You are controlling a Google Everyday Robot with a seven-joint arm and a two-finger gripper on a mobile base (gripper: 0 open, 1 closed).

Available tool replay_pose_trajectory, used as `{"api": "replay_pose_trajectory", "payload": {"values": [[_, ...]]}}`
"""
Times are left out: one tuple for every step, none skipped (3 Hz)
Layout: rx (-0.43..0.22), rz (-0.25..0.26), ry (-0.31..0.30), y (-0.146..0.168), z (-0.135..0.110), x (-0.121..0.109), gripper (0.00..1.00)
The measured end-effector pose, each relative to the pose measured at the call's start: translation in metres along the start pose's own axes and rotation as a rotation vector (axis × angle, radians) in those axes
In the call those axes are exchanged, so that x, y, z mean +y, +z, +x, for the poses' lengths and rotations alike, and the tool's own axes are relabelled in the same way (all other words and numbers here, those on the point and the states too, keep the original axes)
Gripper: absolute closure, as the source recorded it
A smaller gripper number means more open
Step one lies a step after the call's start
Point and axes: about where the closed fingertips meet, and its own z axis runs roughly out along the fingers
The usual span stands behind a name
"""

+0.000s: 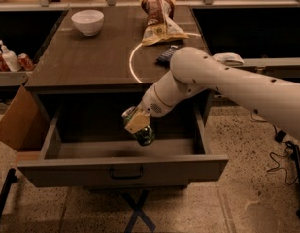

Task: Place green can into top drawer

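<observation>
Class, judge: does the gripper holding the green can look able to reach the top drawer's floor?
Probably yes: the gripper hangs over the pulled-out top drawer, bare floor showing below the green can.

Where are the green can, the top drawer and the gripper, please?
green can [146,135]: camera view, dark side wall.
top drawer [62,173]: camera view, left part of front panel.
gripper [138,122]: camera view, between its jaws, shut on the green can over the open top drawer.

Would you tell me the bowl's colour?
The bowl is white, camera view; the end effector holds the green can over the top drawer.
</observation>
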Motion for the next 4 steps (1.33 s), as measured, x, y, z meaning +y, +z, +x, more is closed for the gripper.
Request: {"api": "replay_pose_trajectory", "payload": {"values": [[0.031, 0.025, 0.044, 0.002, 0.015, -0.006, 1.00], [0.060, 0.046, 0.075, 0.004, 0.025, -0.012, 1.00], [0.080, 0.061, 0.109, 0.005, 0.034, -0.016, 0.81], [0.092, 0.071, 0.135, 0.008, 0.039, -0.021, 0.58]]}}
